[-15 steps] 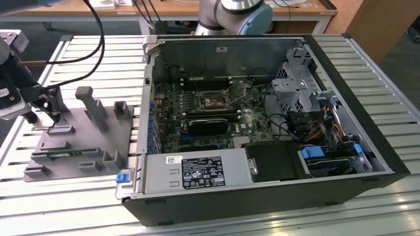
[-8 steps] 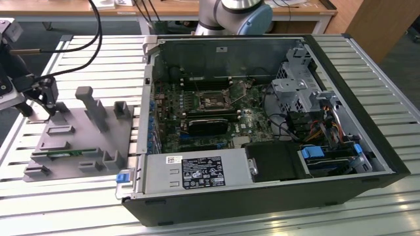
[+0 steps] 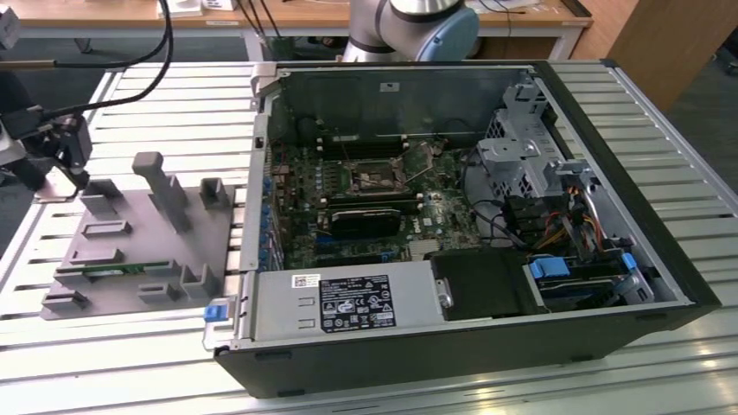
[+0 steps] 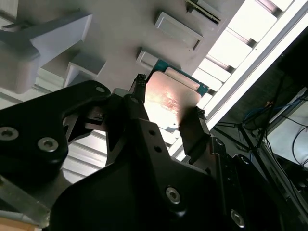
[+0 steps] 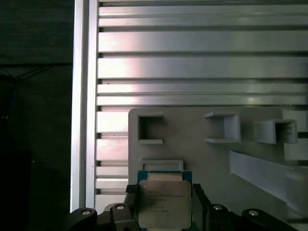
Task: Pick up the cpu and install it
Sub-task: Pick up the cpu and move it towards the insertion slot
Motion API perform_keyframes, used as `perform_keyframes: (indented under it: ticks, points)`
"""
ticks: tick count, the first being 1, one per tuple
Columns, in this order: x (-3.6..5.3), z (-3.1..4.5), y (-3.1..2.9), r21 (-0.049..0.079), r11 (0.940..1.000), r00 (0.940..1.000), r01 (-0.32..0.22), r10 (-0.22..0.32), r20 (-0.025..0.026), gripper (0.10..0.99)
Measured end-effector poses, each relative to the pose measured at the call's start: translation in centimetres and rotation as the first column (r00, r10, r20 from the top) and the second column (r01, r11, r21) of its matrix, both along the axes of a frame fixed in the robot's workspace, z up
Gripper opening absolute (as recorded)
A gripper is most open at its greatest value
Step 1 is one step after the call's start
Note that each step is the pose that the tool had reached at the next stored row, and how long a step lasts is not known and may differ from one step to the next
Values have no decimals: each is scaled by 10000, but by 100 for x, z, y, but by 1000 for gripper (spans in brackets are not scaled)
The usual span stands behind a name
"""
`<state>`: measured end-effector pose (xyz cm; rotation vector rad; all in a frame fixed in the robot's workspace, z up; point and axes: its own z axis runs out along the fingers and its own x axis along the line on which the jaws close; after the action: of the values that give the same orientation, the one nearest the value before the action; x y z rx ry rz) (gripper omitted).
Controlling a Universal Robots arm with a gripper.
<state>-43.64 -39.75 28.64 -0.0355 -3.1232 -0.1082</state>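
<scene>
The cpu (image 5: 163,204) sits between the two fingers of the claw (image 5: 164,211), above the grey holder plate (image 5: 192,144).

In both wrist views the black fingers (image 4: 192,127) press against two opposite edges of the silvery chip, so the claw is clamped on the cpu; if the chip is lifted from its pocket or rests in it, I cannot tell. In the exterior view the plate lies on the slatted metal desk (image 3: 645,95) at the exterior view's left, with a green memory stick (image 3: 102,269) in one slot. Just beside it, to the exterior view's right, the open computer case (image 3: 461,354) lies on its side, its motherboard (image 3: 369,199) exposed.
</scene>
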Motion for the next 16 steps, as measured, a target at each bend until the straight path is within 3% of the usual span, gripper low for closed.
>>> perform_keyframes:
  ticks: [10, 16]
  points:
    - [-1, 328, 14, -1, 10000, 10000, 17, -17, -2, 533]
    - [0, 573, 24, -1, 10000, 10000, 34, -34, -2, 533]
